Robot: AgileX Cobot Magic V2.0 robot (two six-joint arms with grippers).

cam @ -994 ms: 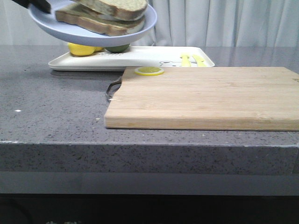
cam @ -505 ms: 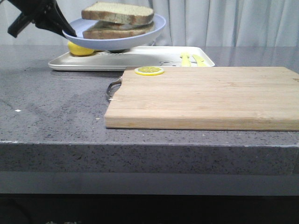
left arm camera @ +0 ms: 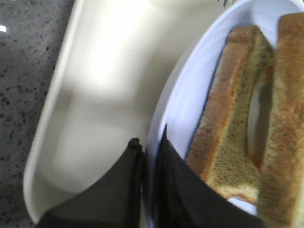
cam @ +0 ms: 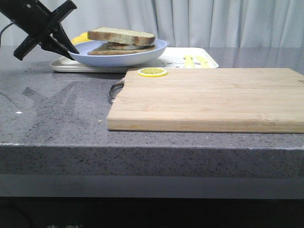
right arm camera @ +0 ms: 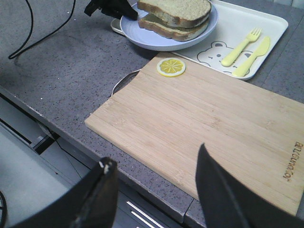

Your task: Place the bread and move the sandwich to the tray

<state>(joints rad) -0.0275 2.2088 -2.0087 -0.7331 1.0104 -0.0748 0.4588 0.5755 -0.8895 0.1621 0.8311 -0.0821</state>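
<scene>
The sandwich (cam: 121, 39) is two brown-crusted slices with white egg showing between them, the plain bread slice (cam: 121, 34) on top. It lies on the round light-blue plate (cam: 142, 54). My left gripper (cam: 66, 47) is shut on the plate's left rim; in the left wrist view (left arm camera: 149, 140) one finger is under the rim and one inside. The plate is low over the left part of the white tray (cam: 202, 61); I cannot tell whether it touches. My right gripper (right arm camera: 154, 156) is open and empty above the table's front edge.
A wooden cutting board (cam: 209, 97) with a metal handle lies in front of the tray, a lemon slice (cam: 152, 72) at its far left corner. A yellow fork and knife (cam: 194, 59) lie on the tray's right part. A yellow fruit (cam: 80, 37) shows behind the plate.
My left gripper has brought the plate with the sandwich down from high at the upper left and levelled it low over the tray. The plate now hides most of the fruit.
</scene>
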